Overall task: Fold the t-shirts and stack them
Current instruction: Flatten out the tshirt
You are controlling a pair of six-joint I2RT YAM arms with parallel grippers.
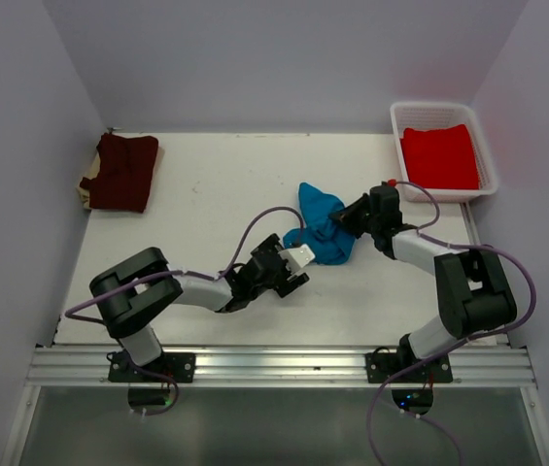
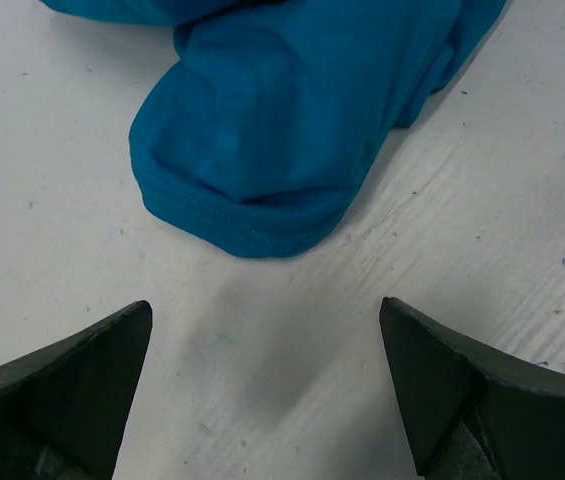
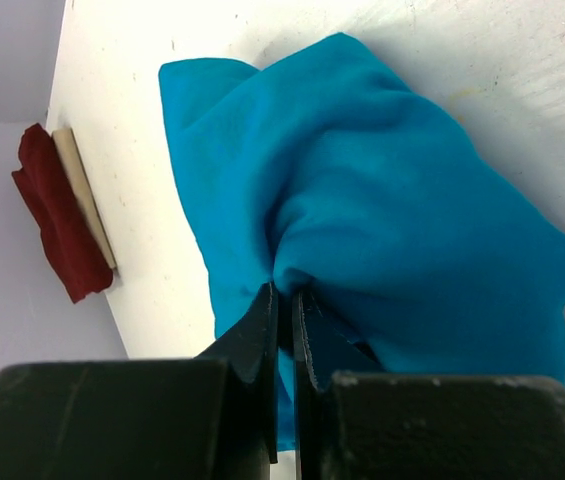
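**Item 1. Right gripper** (image 3: 284, 295): jaws pressed together on a pinch of the teal-blue t-shirt (image 3: 392, 200), lower centre of the right wrist view. The cloth bunches upward from the pinch.

**Item 2. Left gripper** (image 2: 264, 310): jaws spread wide and holding nothing, low over bare desk (image 2: 52, 200). A rolled, hemmed edge of the teal-blue t-shirt lies just beyond the fingertips, not touching them.

**Item 3. Teal-blue t-shirt:** a crumpled heap at the centre of the top view, between the two grippers. Not folded.

**Item 4. Maroon t-shirt** (image 1: 123, 170): upper left of the top view, a compact, roughly rectangular bundle lying on a folded tan t-shirt. It looks folded, though how neatly cannot be told.

**Item 5. Red t-shirt** (image 1: 439, 157): upper right of the top view, lying flat inside the white basket (image 1: 444, 105).

**Progress, as judged:** roughly a third along. The maroon t-shirt seems finished. The teal-blue one needs spreading out and folding. The red one has yet to leave the basket. The maroon t-shirt is stacked on the tan one, and the other two t-shirts lie well apart.
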